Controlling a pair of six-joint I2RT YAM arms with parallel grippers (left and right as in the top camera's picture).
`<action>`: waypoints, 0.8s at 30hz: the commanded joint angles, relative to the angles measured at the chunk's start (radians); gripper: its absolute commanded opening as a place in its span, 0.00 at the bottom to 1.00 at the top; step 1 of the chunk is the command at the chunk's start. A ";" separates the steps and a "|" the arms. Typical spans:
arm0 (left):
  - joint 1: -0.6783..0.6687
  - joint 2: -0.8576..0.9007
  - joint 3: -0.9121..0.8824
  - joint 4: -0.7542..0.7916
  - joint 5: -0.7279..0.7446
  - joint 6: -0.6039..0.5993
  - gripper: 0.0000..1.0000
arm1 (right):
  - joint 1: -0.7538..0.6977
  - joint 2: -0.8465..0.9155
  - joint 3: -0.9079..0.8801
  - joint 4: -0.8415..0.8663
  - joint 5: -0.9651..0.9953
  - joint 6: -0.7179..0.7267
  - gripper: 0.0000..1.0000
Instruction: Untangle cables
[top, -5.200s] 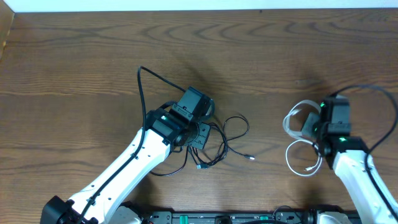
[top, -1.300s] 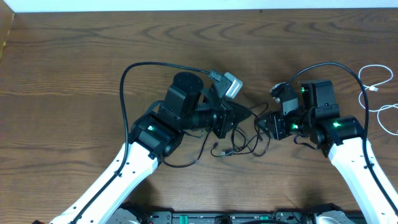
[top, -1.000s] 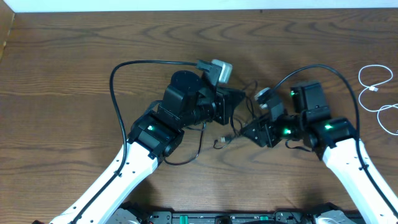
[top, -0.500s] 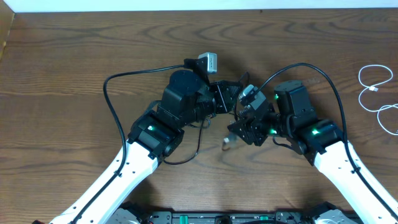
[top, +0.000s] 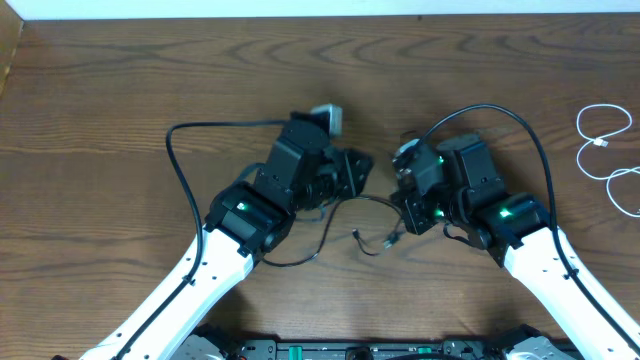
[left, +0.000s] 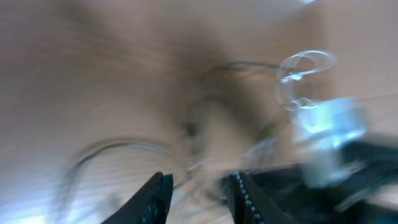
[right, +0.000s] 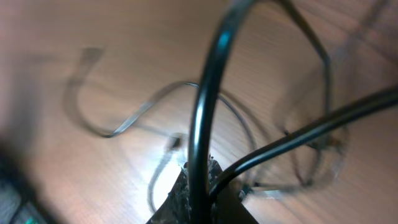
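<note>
Two arms meet mid-table (top: 120, 90). Left gripper (left: 196, 186): fingers slightly parted, nothing seen btwn them, view blurred. Right gripper (right: 196, 180): pinched tight on black cables (top: 365, 200), which trail btwn both grippers. White cable (top: 601, 142) lies far right, well apart.

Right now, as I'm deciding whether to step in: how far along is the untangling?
Looks done: the white cable lies alone at the far right. In hand: the right claw is shut on the black cables; the left claw is open beside them. Left: the black ones lie looped together between the claws.
</note>
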 joint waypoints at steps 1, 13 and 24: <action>0.000 -0.004 0.007 -0.147 -0.185 0.065 0.34 | 0.004 0.002 -0.006 -0.026 0.314 0.283 0.01; 0.000 0.213 0.006 -0.311 0.001 0.297 0.36 | 0.004 0.002 -0.006 0.051 0.060 0.400 0.01; -0.001 0.299 0.006 -0.188 0.378 0.531 0.36 | 0.003 0.002 -0.006 0.032 0.155 0.659 0.01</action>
